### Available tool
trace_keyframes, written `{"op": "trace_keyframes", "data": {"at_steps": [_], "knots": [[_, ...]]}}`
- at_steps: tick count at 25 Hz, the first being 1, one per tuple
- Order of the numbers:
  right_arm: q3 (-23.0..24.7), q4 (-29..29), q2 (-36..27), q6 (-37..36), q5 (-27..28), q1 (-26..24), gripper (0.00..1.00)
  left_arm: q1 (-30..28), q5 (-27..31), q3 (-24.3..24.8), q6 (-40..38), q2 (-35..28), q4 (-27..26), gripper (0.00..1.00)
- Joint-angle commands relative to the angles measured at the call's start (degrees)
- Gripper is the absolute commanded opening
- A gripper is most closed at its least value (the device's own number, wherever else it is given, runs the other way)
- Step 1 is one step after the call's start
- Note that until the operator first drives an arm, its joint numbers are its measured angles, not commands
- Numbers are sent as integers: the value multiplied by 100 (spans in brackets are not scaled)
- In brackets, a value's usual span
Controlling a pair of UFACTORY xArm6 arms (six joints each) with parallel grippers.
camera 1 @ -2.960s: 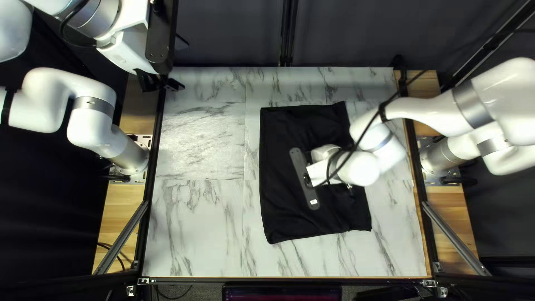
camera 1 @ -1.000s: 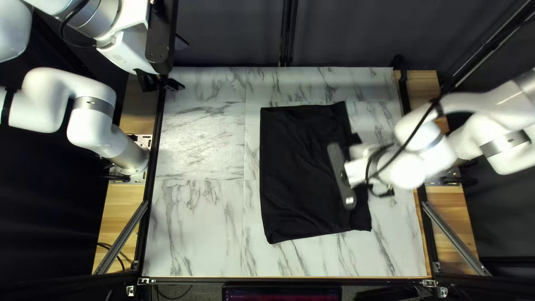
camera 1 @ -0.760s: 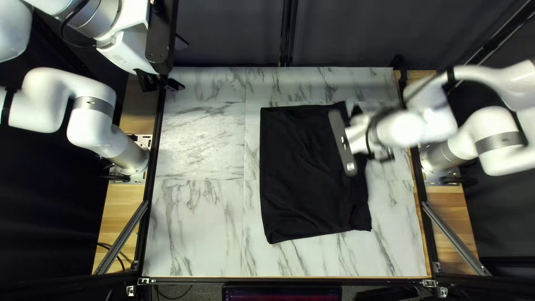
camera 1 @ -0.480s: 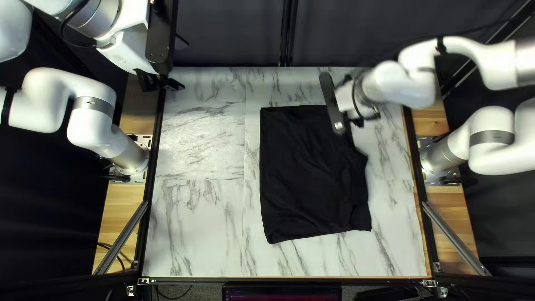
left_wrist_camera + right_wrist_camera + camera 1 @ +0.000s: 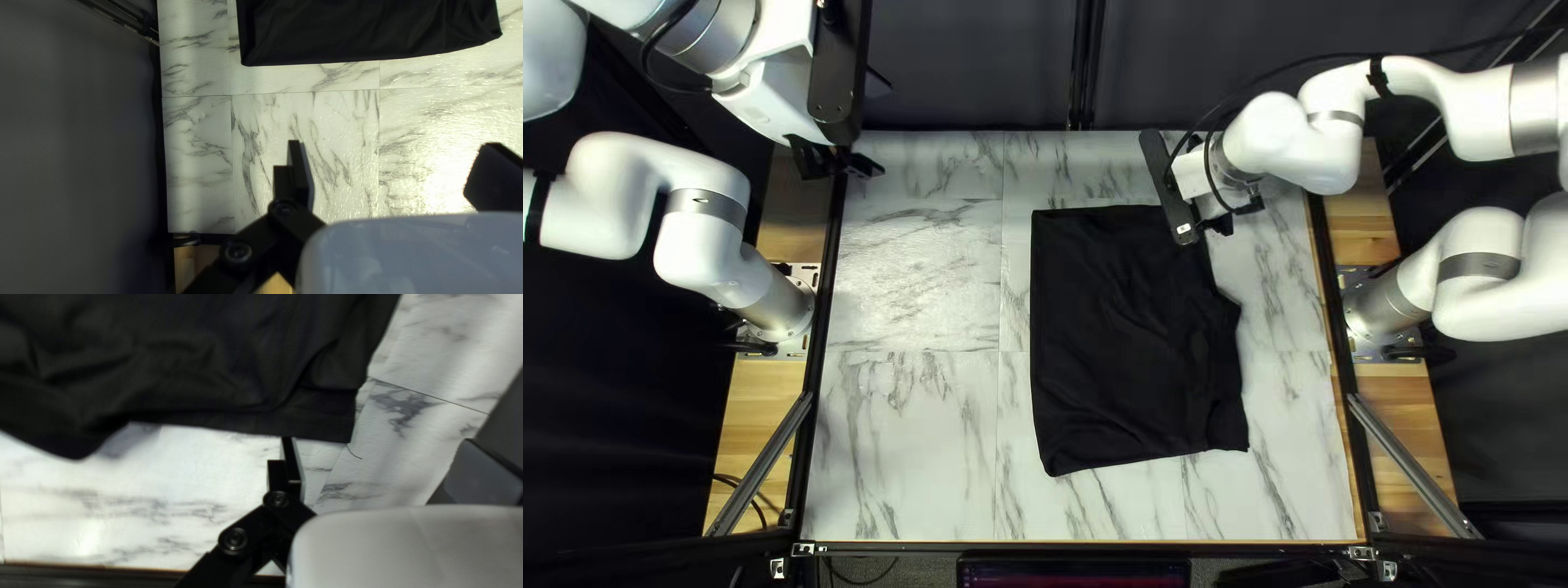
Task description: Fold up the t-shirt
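Black t-shirt [image 5: 1122, 338] is laid on the table [image 5: 904, 436], R of its centre in the top left view. Status: est. partial. A roughly rectangular outline is shown, but the R edge is uneven; completed folds cannot be confirmed. Final compact folding, w/ edges squared, is judged outstanding. R pincer [image 5: 378, 440] is spread, w/ nothing gripped, near the table's far R corner. L pincer [image 5: 392, 142] is likewise spread, above the table's far L corner. Vs. 3 s ago: R arm has been shifted from mid-table toward the far R corner; L arm pos. is unchanged, as is the t-shirt's L edge.
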Motion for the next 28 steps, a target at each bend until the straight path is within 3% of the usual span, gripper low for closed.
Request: {"op": "trace_keyframes", "data": {"at_steps": [1,6,15,24,28], "knots": [[-709,461,934,-850,317,-489,100,0,0,0,0,0,0,100],[-1477,1350,1660,-1120,994,-512,100,0,0,0,0,0,0,100],[-1476,1545,1592,-1002,1022,-492,100,0,0,0,0,0,0,100],[-1815,2301,2287,-1409,1271,-655,100,0,0,0,0,0,0,100],[-1976,2343,2519,-1379,1378,-671,99,0,0,0,0,0,0,100]]}}
